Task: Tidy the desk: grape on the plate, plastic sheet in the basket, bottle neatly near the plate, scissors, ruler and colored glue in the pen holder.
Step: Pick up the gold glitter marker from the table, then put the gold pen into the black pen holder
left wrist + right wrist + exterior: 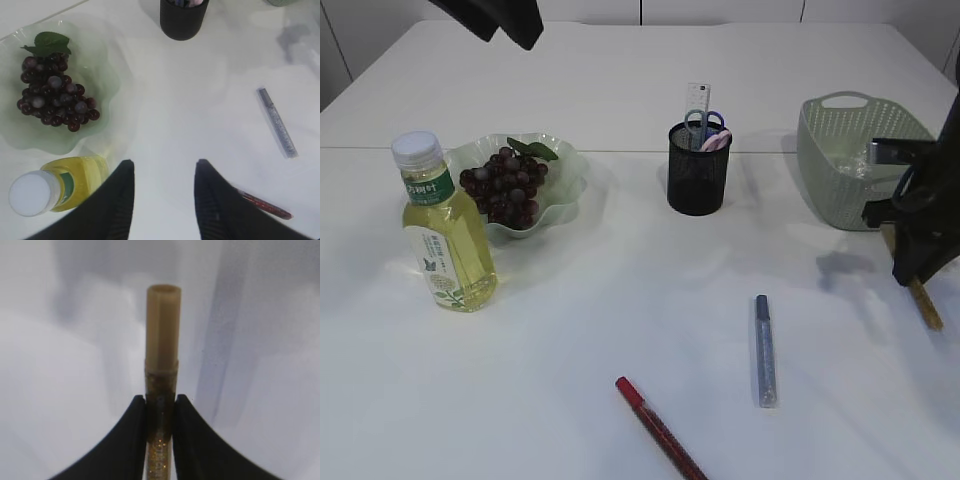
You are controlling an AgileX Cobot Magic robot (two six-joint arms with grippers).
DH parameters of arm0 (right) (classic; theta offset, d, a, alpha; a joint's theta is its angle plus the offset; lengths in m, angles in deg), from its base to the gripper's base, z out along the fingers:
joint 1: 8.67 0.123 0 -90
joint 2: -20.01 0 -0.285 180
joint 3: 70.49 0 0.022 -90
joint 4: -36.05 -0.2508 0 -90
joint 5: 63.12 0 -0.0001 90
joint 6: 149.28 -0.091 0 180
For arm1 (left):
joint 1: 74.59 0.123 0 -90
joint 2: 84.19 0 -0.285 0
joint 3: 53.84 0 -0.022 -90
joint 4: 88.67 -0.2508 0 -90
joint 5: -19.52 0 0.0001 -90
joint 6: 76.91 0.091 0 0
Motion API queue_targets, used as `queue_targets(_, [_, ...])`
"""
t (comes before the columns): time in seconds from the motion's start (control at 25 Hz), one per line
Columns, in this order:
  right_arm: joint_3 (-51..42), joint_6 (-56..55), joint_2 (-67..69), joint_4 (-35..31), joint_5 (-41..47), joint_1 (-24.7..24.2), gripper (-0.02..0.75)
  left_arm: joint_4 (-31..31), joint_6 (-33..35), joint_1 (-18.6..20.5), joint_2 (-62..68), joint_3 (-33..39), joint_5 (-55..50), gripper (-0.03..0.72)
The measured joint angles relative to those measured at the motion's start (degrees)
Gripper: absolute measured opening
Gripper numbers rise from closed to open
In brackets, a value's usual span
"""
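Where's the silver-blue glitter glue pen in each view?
Exterior view: silver-blue glitter glue pen lies on the white table, centre-right foreground, right of the red glitter glue pen.
Left wrist view: same pen at right, lying diagonally, above the red pen.
Right wrist view: not in it; only a gold glitter glue pen between the right gripper fingers.
Shared landmark: black mesh pen holder, exterior and left wrist only.
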Motion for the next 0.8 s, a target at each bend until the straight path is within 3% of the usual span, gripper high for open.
queue_targets(0.6, [-14.1,4.2,-10.5,-10.3,0.2,0.1,0.149,0.0,0.0,0.0,0.0,0.0,0.0,0.299])
queue_targets(0.8, [-14.1,7.7,-12.5,-12.6,-2.0,5.2,0.149,0.0,0.0,0.0,0.0,0.0,0.0,0.299])
